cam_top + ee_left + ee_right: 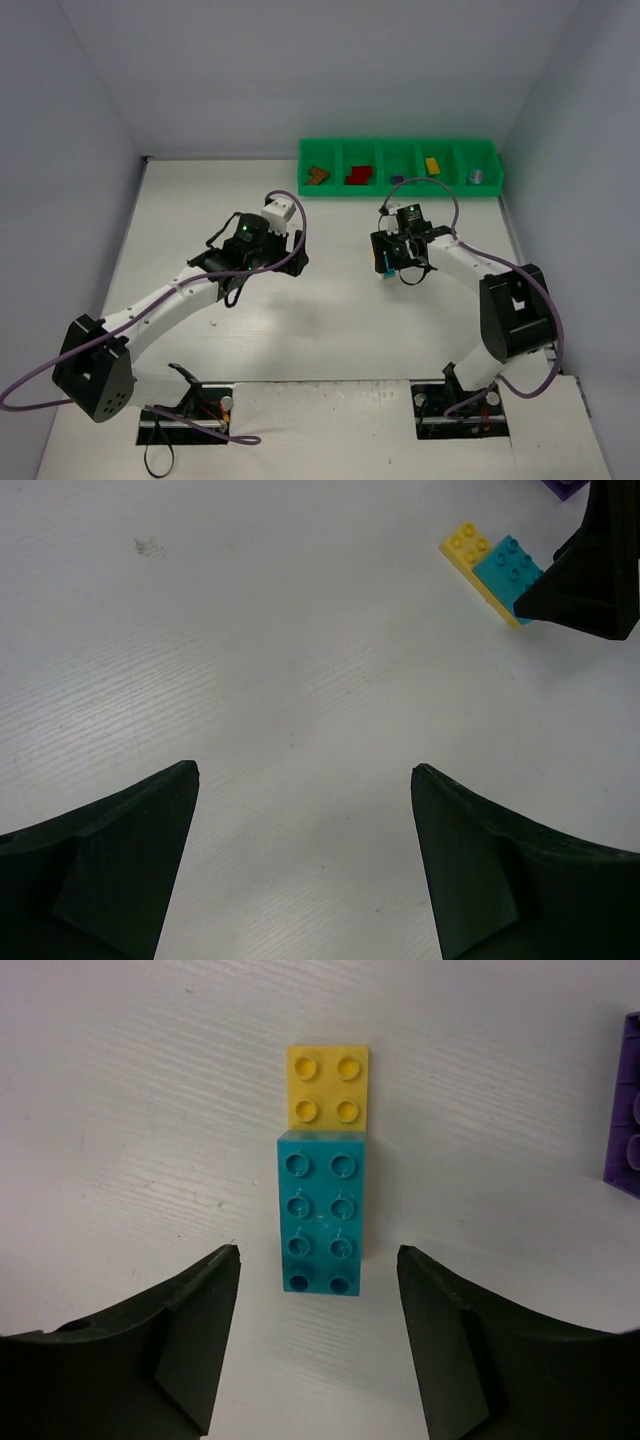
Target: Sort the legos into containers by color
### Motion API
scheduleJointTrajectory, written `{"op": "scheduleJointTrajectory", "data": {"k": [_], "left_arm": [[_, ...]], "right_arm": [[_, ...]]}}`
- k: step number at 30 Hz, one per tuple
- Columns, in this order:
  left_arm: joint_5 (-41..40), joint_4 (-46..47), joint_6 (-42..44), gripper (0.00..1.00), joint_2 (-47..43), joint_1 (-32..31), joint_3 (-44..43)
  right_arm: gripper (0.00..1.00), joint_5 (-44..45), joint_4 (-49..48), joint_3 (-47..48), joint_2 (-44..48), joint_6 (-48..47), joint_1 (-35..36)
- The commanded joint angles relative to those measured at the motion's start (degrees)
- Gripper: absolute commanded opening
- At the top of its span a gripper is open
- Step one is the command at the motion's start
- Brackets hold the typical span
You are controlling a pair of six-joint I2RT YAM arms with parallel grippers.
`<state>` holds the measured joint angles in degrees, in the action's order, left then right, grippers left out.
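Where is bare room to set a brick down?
Free: the far-left corner beside the green tray, and the strip between left arm and right arm. Crowded: under the right end effector, by the teal-yellow stack and purple brick.

The tray [400, 146] lies along the far edge of the table [300, 330], right of centre, with bricks [357, 175] inside its compartments. In front of it, on the table, the upper brick [322, 1210] sits on the lower brick [327, 1085], between the fingers [190, 1340] of the right gripper [318, 1255] and touching neither. A third brick [625, 1100] lies near on the right, and the left gripper [305, 770] is well apart to the left
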<state>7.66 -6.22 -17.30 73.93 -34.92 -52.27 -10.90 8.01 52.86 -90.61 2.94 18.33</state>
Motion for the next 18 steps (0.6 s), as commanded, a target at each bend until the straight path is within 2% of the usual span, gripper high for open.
{"op": "scheduleJointTrajectory", "data": {"k": [1,4,9,12,15,16,18], "left_arm": [[0.2,1.6,-1.4,0.81,-2.0,0.2,-0.6],[0.3,1.4,-1.5,0.81,-1.9,0.2,-0.6],[0.9,1.6,-2.0,0.81,-1.2,0.2,-1.3],[1.0,1.2,-2.4,0.81,-0.6,0.2,-1.9],[1.0,1.1,-3.0,0.81,-0.3,0.2,-2.2],[1.0,1.1,-3.3,0.81,-0.2,0.2,-2.4],[1.0,1.1,-3.8,0.81,-0.2,0.3,-2.7]], "right_arm": [[0.59,1.1,-0.4,3.0,-1.1,-0.6,1.5],[0.53,1.5,-0.4,3.3,-1.9,-0.9,2.0],[0.49,2.5,-0.5,3.7,-3.3,-1.6,2.4],[0.43,3.5,-0.7,4.1,-3.9,-2.0,2.6],[0.27,4.7,-1.0,4.7,-4.1,-2.5,2.9],[0.11,5.1,-1.2,4.9,-4.1,-2.5,3.0],[0.00,5.2,-1.7,5.2,-3.8,-3.3,3.5]]}}
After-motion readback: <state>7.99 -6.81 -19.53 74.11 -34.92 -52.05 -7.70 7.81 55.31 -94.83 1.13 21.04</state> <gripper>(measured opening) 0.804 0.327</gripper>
